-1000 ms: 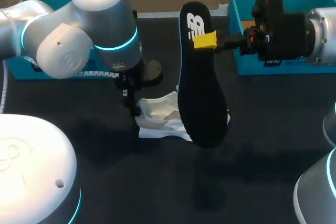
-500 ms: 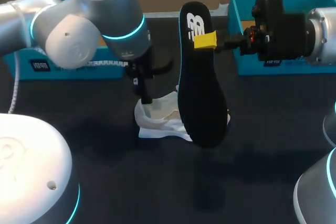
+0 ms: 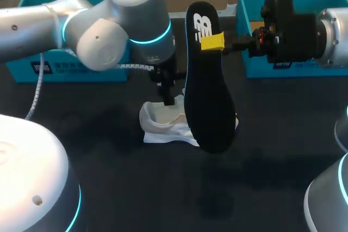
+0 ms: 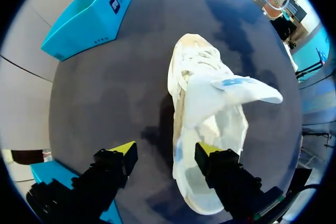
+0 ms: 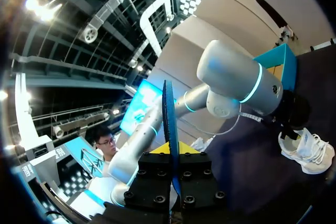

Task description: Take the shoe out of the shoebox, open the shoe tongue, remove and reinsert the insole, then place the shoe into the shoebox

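Observation:
A white shoe (image 3: pixel 162 125) stands on its sole on the dark table, partly behind the hanging insole. My left gripper (image 3: pixel 168 97) stands over its rear opening. In the left wrist view the shoe (image 4: pixel 207 98) has its tongue (image 4: pixel 244 88) pulled out, and my left gripper (image 4: pixel 167 149) is open, one yellow tip over the shoe's collar and the other above bare table. My right gripper (image 3: pixel 213 42) is shut on the black insole (image 3: pixel 209 101), which hangs upright in front of the shoe. The right wrist view shows the insole (image 5: pixel 168 114) edge-on between the fingers (image 5: pixel 181 147).
A blue shoebox (image 3: pixel 255 70) stands at the back right behind my right wrist. Another blue box (image 3: pixel 70 71) sits at the back left, behind my left arm. The dark table (image 3: pixel 163 188) stretches toward the front.
My left arm has swung to the right, bringing its gripper from the shoe's left end to above its opening. The right arm and insole have stayed put.

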`<state>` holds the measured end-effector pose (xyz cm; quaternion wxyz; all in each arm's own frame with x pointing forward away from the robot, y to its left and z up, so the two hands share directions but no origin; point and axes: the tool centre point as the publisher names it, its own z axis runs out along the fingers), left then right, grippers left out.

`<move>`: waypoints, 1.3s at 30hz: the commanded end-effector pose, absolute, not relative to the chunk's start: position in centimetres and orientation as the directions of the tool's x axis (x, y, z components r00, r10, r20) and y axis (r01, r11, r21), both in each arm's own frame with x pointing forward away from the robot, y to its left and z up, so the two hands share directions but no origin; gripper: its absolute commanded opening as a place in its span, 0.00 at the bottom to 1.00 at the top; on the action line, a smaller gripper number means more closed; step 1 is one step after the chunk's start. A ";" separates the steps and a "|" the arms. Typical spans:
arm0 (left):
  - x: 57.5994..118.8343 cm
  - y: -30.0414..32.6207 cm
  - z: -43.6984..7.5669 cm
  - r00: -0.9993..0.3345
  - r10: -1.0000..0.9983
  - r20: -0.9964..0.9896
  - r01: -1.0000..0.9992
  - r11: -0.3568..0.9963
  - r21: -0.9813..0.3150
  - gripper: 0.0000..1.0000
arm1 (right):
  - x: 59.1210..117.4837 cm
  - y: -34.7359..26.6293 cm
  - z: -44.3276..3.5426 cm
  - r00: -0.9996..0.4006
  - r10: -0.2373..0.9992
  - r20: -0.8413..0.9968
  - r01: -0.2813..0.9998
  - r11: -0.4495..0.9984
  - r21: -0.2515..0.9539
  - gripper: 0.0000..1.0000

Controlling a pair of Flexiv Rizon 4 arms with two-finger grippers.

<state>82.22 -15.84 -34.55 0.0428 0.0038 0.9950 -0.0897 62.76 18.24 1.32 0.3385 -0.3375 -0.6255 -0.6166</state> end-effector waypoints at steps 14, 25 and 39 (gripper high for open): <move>81.6 -18.2 -38.7 -0.999 0.051 -0.001 0.050 0.985 -0.168 0.50 | 62.8 18.5 1.3 -0.542 0.008 0.841 0.841 0.012 0.542 0.00; 80.7 -18.3 -39.5 -0.997 0.065 0.040 0.058 0.984 -0.167 0.00 | 62.8 18.5 1.3 -0.542 0.008 0.841 0.841 0.012 0.542 0.00; 81.5 -19.7 -36.4 -0.806 0.528 0.269 0.464 0.844 -0.269 0.00 | 62.8 18.5 1.3 -0.542 0.008 0.841 0.841 0.012 0.542 0.00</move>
